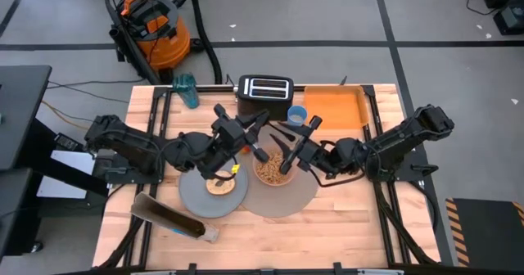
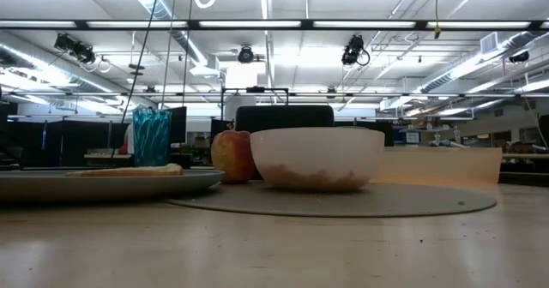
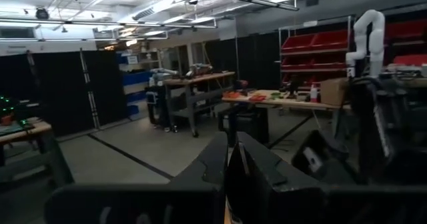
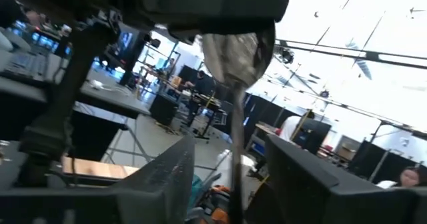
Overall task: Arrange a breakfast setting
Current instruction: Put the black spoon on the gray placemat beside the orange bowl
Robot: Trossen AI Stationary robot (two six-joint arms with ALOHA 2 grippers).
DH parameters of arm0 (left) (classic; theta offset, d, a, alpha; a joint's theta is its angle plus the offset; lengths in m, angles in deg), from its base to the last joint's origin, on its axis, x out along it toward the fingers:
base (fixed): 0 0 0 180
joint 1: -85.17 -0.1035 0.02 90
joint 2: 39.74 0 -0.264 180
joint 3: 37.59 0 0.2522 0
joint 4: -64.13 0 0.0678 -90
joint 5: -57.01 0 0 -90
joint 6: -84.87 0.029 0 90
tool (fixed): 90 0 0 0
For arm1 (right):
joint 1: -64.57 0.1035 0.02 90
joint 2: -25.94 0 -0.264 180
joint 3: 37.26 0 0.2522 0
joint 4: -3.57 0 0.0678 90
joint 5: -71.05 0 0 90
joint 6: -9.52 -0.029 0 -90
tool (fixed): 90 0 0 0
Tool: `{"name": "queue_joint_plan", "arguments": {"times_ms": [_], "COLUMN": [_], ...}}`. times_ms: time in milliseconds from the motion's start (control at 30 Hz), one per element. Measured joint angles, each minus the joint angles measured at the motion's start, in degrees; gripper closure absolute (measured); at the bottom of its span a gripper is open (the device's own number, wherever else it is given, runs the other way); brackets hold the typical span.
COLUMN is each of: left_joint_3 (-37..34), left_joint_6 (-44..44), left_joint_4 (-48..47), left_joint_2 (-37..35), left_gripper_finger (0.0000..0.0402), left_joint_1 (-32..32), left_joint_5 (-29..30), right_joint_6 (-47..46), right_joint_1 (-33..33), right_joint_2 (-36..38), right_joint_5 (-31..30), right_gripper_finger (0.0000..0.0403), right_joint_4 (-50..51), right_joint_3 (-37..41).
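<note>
— Plate first?
— Grey-blue plate (image 2: 103, 185) is sitting nearest, on the left, with the bagel (image 2: 129, 171) lying on it. Just right, the red apple (image 2: 230, 155) is standing beside the pink bowl (image 2: 317, 158), which is resting on the grey mat (image 2: 412, 201).
— And the arms?
— Above the bowl, the left gripper (image 3: 230, 151) is pressed closed, seemingly pinching the metal spoon (image 4: 237, 57) by its bowl end. The right gripper (image 4: 232, 147) is parted around the handle, not touching.
— Remaining?
— Probably placing the spoon, and the blue cup (image 1: 296, 114) is waiting far off by the toaster (image 1: 264, 87).
</note>
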Motion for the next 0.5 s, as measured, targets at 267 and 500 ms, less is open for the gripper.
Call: {"name": "queue_joint_plan", "arguments": {"times_ms": [267, 500], "left_joint_3": [-0.1, -0.1], "left_joint_6": [-2.7, -4.2], "left_joint_4": [0.0, 0.0], "left_joint_2": [0.0, 0.0], "left_gripper_finger": [0.0372, 0.0372], "left_joint_1": [0.0, -0.5], "left_joint_5": [-0.9, -1.0], "right_joint_6": [1.4, 1.5], "right_joint_1": [-1.5, -1.5], "right_joint_2": [0.0, 0.0], "right_joint_5": [-0.1, 0.3], "right_gripper_finger": [0.0276, 0.0316], "right_joint_4": [-0.1, -0.5], "right_joint_3": [0.0, 0.0]}}
